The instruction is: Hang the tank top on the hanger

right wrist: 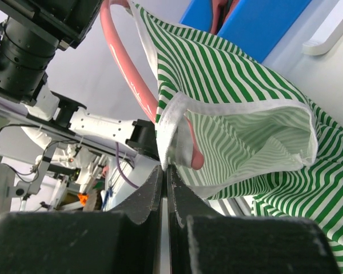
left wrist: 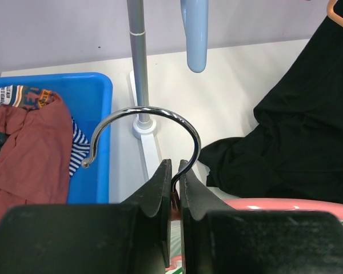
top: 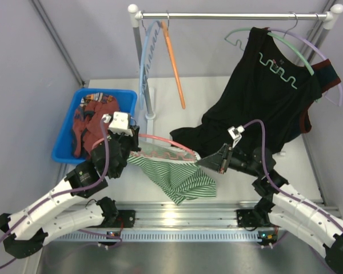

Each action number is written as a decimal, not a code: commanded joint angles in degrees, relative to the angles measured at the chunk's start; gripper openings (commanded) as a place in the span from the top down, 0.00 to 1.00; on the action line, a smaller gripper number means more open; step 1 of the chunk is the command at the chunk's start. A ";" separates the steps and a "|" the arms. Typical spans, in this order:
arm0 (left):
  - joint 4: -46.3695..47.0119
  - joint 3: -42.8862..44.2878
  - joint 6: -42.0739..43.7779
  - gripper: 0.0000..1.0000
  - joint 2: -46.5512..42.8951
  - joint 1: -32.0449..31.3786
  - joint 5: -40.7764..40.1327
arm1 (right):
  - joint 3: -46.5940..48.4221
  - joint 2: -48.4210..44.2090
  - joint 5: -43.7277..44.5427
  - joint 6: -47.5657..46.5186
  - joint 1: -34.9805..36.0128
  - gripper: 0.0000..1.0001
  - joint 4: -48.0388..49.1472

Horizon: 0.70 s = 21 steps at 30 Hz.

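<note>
The tank top [top: 180, 177] hangs just right of the blue bin [top: 106, 92] with one arm of the pink hanger [top: 166, 141] inside its opening, seemingly held taut so the rest can be drawn across. The left gripper [left wrist: 174, 171], its arm folded up beside the bin, is clamped tight on the stem of the metal hook [left wrist: 146, 109] to steady the hanger. The right gripper [right wrist: 166, 170] reaches in toward the hanger, its jaws fully closed on the top's white trim.

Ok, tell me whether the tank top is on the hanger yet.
Partly on: one end of the hanger sits inside the tank top; the rest hangs loose.
</note>
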 commanded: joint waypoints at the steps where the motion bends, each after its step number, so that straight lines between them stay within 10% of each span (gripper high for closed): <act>1: 3.04 0.75 -0.41 1.00 -0.71 0.22 -2.34 | 3.30 -0.55 0.86 0.19 0.71 1.00 3.39; 21: 4.09 -1.19 -0.76 1.00 2.18 -0.21 -1.20 | 9.27 8.13 0.07 8.72 3.95 1.00 20.18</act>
